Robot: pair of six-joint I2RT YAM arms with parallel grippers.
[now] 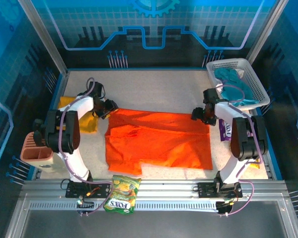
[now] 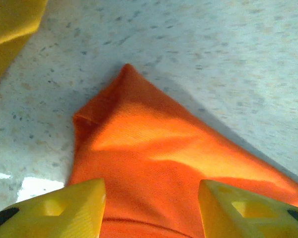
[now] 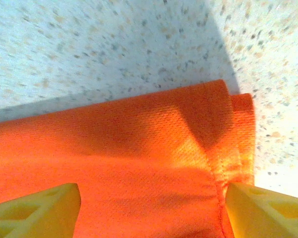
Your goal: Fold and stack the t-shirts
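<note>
two t-shirts are counted on the surface (image 1: 154, 89): one orange shirt (image 1: 159, 141) spread mid-scene, one mustard-yellow shirt (image 1: 87, 124) at the left. one white basket (image 1: 228, 63), far right, is filled with teal cloth (image 1: 228, 77). in the wrist views, the jaws of the left gripper (image 2: 151, 191) and right gripper (image 3: 153, 193) are seen released at the orange shirt's far corners.

The left arm (image 1: 64, 130) hides part of the mustard-yellow shirt (image 1: 65, 102); the right arm (image 1: 243, 133) hides most of a purple packet (image 1: 225, 130).

A pointed corner of the orange t-shirt (image 2: 154, 163) lies on the speckled worktop (image 2: 213, 59). The left tool (image 2: 151, 203) sits over the cloth, yellow fingers spread apart. The mustard-yellow t-shirt (image 2: 10, 25) occupies the upper-left corner.
</note>
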